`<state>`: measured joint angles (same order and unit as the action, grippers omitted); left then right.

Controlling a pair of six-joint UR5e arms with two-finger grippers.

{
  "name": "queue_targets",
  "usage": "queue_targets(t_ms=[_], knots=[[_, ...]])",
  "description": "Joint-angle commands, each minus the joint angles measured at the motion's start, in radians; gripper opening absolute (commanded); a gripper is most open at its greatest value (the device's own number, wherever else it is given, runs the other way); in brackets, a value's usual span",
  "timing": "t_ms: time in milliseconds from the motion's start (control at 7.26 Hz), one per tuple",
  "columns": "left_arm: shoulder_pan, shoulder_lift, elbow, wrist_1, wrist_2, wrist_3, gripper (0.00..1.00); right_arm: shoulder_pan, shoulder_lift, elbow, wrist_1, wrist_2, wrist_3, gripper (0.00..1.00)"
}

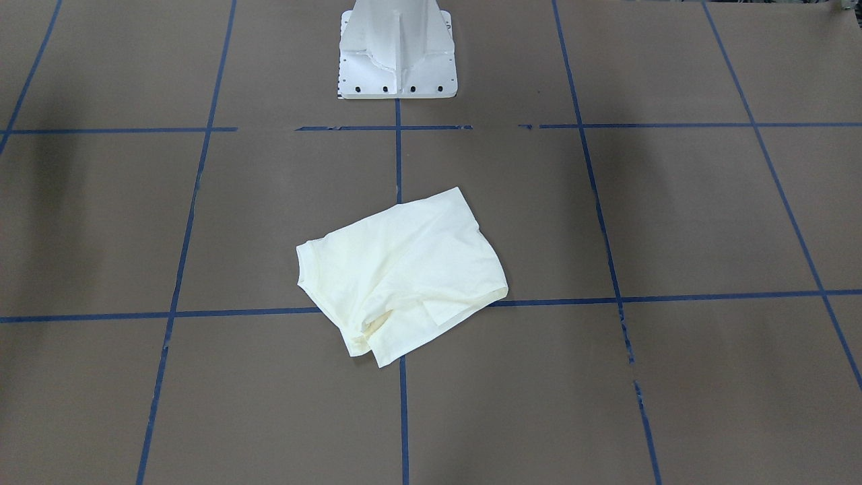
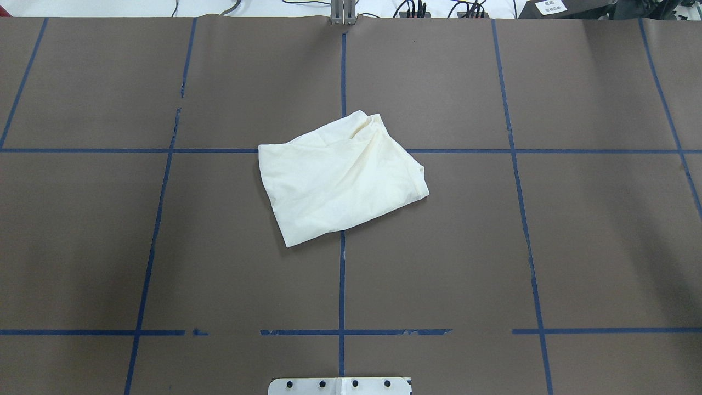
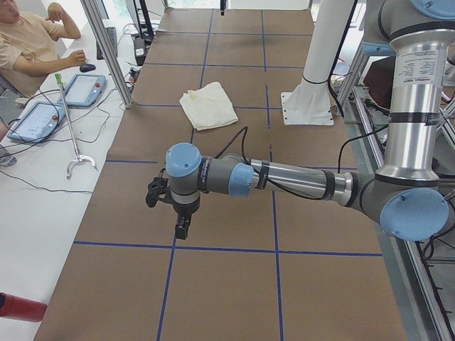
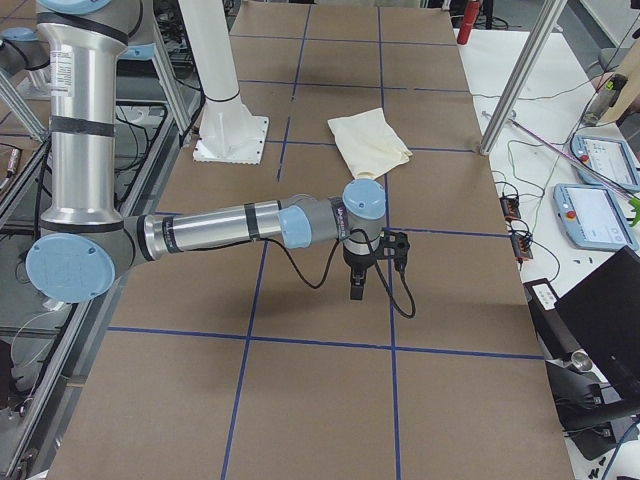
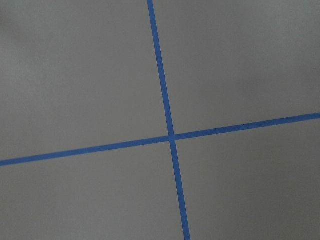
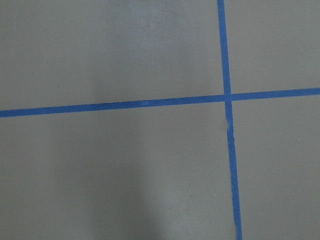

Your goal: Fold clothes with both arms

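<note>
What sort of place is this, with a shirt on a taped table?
Likely a robotics lab: a left arm and right arm reach over the blue-taped table, and an operator sits beside control pendants.

You'll note left arm (image 3: 298, 177) and right arm (image 4: 200, 230): silver tubes, grey links, light-blue caps, black cables; white bolted pedestal (image 1: 397, 60).

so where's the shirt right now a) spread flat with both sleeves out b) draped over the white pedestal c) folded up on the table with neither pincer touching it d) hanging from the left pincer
c: the shirt lies as a compact folded bundle on the table, while the left pincer and the right pincer hang over bare table well away from it.
</note>
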<state>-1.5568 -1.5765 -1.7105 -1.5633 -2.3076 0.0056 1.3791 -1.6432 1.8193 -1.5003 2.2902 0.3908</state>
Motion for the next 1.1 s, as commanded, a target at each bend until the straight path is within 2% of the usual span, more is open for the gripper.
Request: queue_targets(t_ms=[0, 964], knots=[[0.004, -0.002, 0.006, 0.003, -0.004, 0.001, 1.00, -0.002, -0.001, 0.000, 0.002, 0.000, 0.002, 1.00], [0.024, -0.002, 0.023, -0.026, 0.002, 0.011, 1.00, -0.002, -0.001, 0.000, 0.003, 0.000, 0.003, 1.00]])
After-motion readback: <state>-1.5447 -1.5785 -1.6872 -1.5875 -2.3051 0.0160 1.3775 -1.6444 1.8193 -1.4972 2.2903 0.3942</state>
